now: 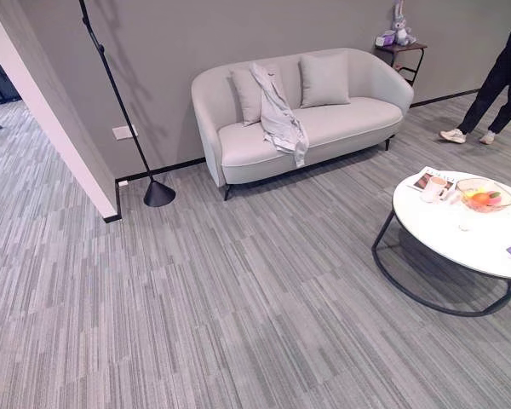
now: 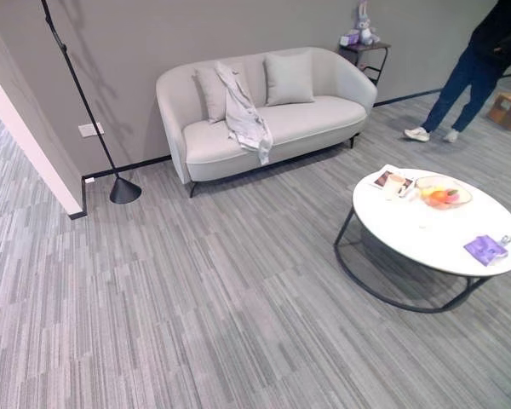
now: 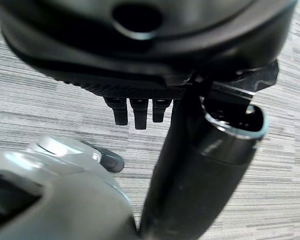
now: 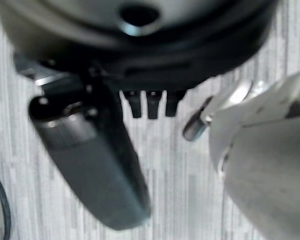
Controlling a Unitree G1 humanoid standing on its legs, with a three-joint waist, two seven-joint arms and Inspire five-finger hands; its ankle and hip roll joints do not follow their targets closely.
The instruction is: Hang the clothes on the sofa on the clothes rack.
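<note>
- We judge the task to be at its very start: the light grey garment (image 1: 278, 115) lies draped over the backrest and seat of the pale 2-seat sofa (image 1: 362, 115), one edge hanging past the front of the cushion, and neither hand is on it.
- We see no clothes rack in these pictures; the tall black pole with a cone base (image 1: 158, 193), standing just beside the wall corner, looks to us like a floor lamp, though we cannot be sure.
- What is left, in our judgement: the approach to the sofa, the pick-up of the garment, the carry, and the hanging itself.
- Left hand (image 3: 140, 107): in its wrist view the fingers hang relaxed and fairly straight above the floor, with the thumb apart from them; it holds nothing.
- Right hand (image 4: 152, 102): in its wrist view it has the same loose posture, fingers pointing down over bare floor, and it too is empty.
- Floor: grey carpet tiles (image 1: 238, 307) with fine stripes, a wide stretch of them between us and the sofa.
- Room: 2 cushions on the sofa, a grey wall behind it, and a small side table with a toy rabbit (image 1: 400, 24) in the far corner.
- To the right stands a round white coffee table (image 2: 434, 234) bearing a cup, a fruit bowl (image 2: 443, 192) and a purple item; beyond it a person (image 2: 477, 68) is walking.
</note>
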